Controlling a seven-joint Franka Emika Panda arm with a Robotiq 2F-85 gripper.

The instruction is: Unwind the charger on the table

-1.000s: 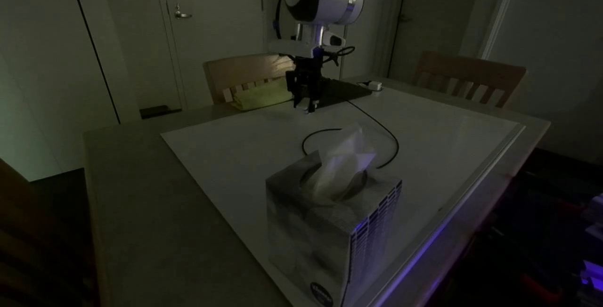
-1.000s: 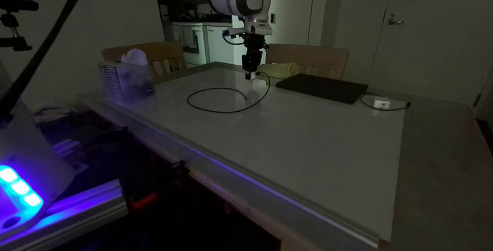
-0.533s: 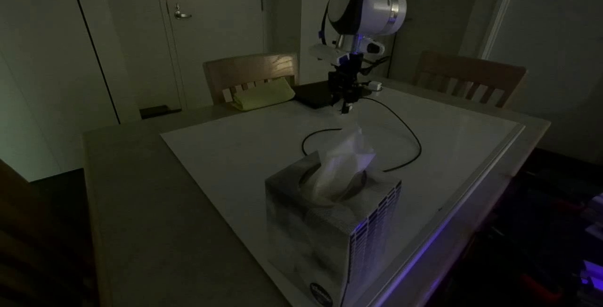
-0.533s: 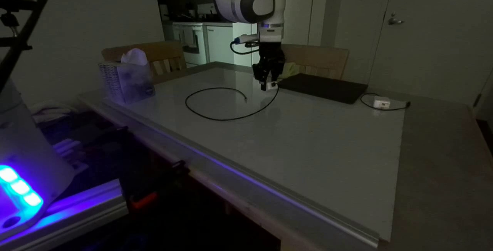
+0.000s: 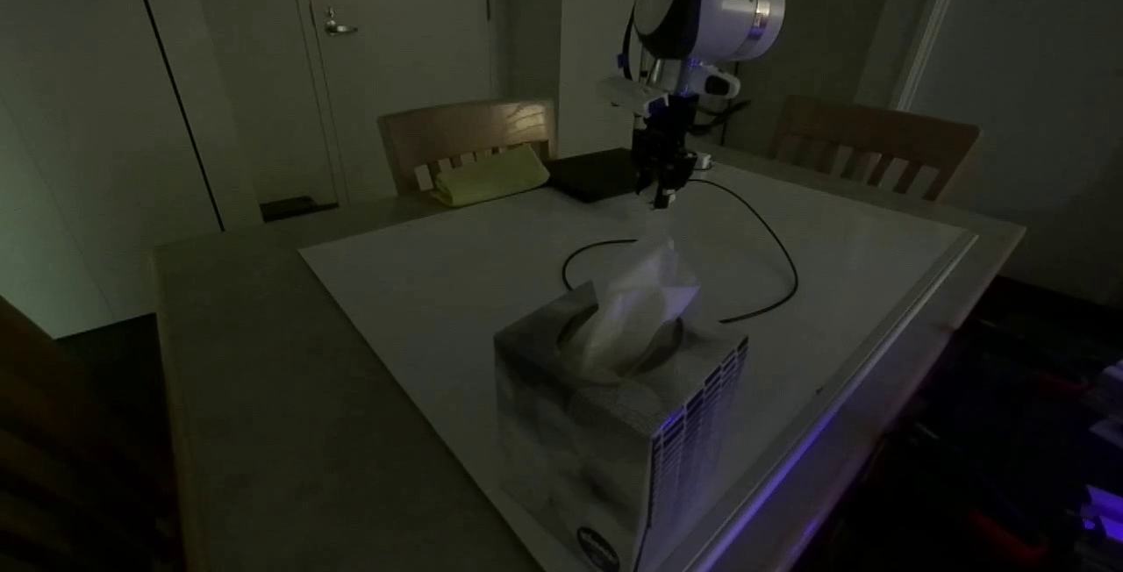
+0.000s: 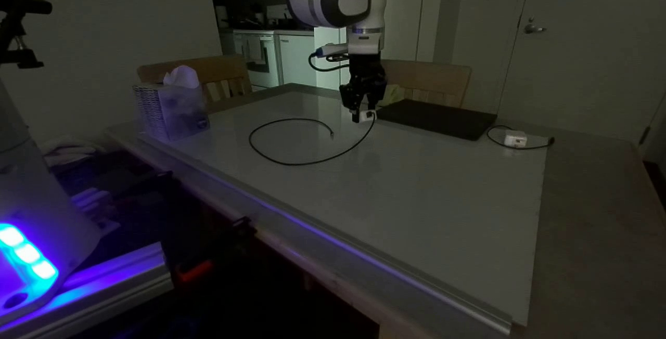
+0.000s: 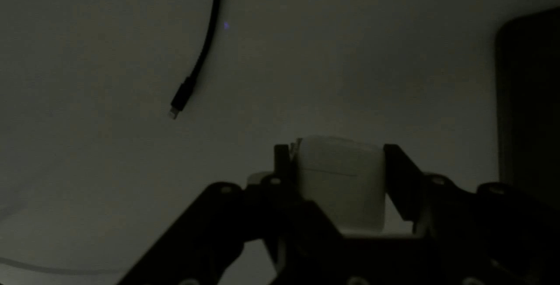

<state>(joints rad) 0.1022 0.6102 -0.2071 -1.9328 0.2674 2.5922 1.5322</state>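
Charger is curving in one open loop, the gripper pinching its plug block. Straightening is seemingly underway, next needing a pull away from the free tip.

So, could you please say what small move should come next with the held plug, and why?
I would probably ease the plug away from the loose end of the cable, to open its curve: the fingers hold the plug, yet the cable bends round on the table, with the loose end lying near the plug.
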